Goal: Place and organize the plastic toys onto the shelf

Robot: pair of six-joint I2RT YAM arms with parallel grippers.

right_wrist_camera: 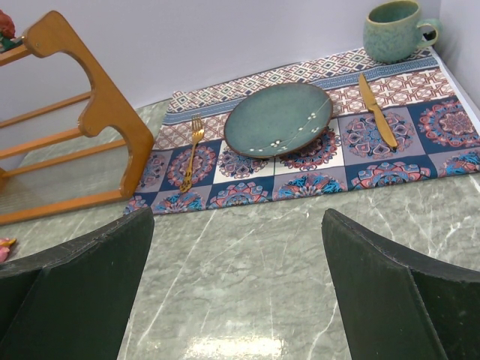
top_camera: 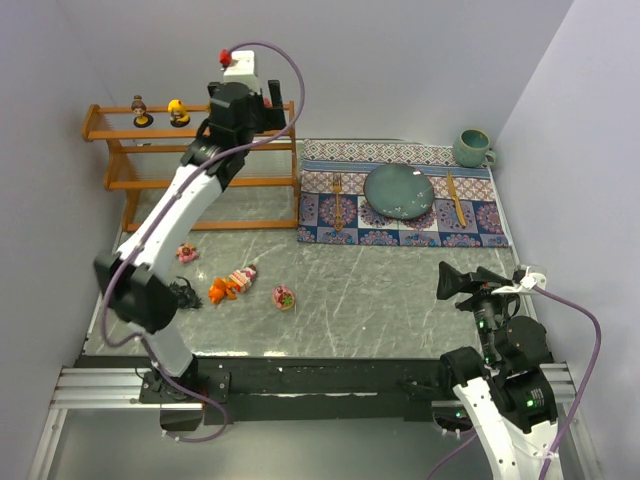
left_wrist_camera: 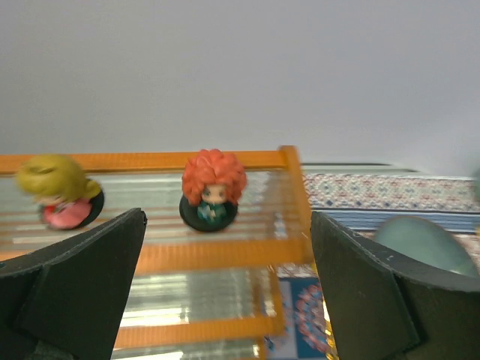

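Note:
The orange-brown shelf (top_camera: 190, 145) stands at the back left. On its top tier are a brown-haired doll (top_camera: 141, 110) and a yellow-haired doll (top_camera: 179, 112). My left gripper (top_camera: 238, 100) hovers over the right end of that tier, open and empty. In the left wrist view (left_wrist_camera: 225, 285) a red-haired doll (left_wrist_camera: 214, 187) stands upright on the top tier (left_wrist_camera: 217, 255) just ahead of the fingers, with the yellow-haired doll (left_wrist_camera: 60, 199) to its left. Several toys lie on the table: a pink one (top_camera: 186, 252), a dark one (top_camera: 185, 293), an orange one (top_camera: 222, 290), a lying doll (top_camera: 243, 277) and a round pink-yellow one (top_camera: 284, 297). My right gripper (top_camera: 455, 280) is open and empty (right_wrist_camera: 236, 292).
A patterned placemat (top_camera: 400, 195) at the back right carries a teal plate (top_camera: 399, 190), a fork (top_camera: 337, 200) and a knife (top_camera: 455, 198). A teal mug (top_camera: 472, 148) stands at its far corner. Walls close in left, right and behind. The shelf's side rail (right_wrist_camera: 97, 112) shows in the right wrist view.

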